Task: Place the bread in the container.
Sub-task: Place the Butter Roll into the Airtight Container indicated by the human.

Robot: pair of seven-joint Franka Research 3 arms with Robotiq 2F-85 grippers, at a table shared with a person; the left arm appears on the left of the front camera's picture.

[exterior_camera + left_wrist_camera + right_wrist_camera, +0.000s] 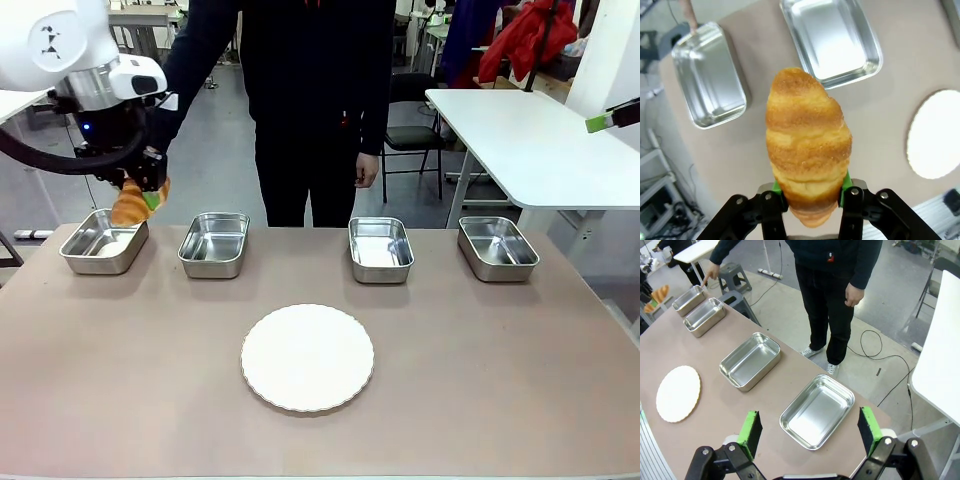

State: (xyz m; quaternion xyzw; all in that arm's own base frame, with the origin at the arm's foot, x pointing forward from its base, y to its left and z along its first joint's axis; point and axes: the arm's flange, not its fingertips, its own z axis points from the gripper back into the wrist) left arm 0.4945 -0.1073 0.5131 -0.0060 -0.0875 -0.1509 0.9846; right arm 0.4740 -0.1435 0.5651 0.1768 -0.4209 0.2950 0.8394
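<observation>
Left arm comes in from the left side, wrist bent down over the far left of the table. Left gripper (pixel 147 195) points downward, jaws clamped on the bread (pixel 807 145); green pads press both sides of its lower end in the left wrist view.

Right gripper (pixel 810 432) hangs above the table's right end, jaws spread wide, nothing between the green pads (pixel 751 432).

Person's one hand (pixel 711 273) points a finger down at the far end; other hand (pixel 366 170) hangs loosely curled at the side.
</observation>
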